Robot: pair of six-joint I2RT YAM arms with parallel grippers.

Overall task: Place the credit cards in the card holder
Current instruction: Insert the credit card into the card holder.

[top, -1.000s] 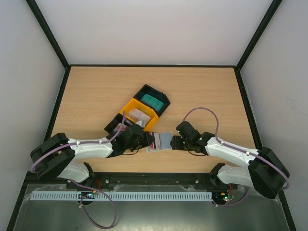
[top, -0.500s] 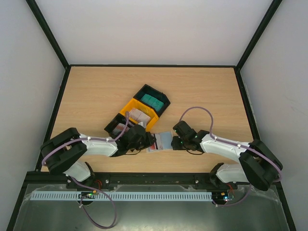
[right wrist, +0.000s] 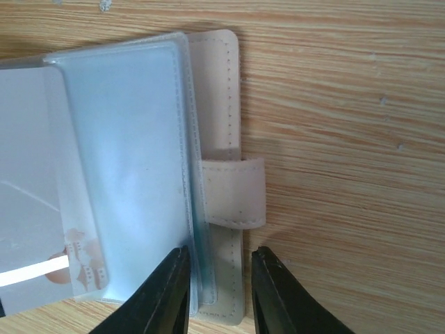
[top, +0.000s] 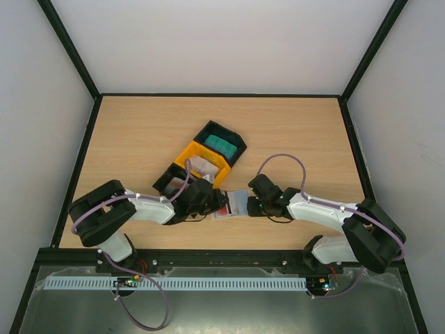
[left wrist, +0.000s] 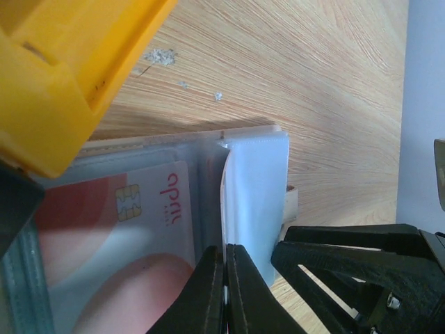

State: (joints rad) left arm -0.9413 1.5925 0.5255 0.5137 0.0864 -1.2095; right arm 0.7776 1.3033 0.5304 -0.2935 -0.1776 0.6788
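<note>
Beige card holder (right wrist: 219,90) between right jaws

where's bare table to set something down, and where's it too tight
Bare table: the far strip between the trays and the back wall, and the right side beyond the right arm. Crowded: near centre, where the left gripper and right gripper meet at the card holder, beside the trays.

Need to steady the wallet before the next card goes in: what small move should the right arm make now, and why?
Probably close the right gripper on the beige edge of the card holder beside the snap tab. Its jaws straddle that edge, part shut, while the left gripper is shut on a clear sleeve. Pinning the cover should let that sleeve lift open.
</note>
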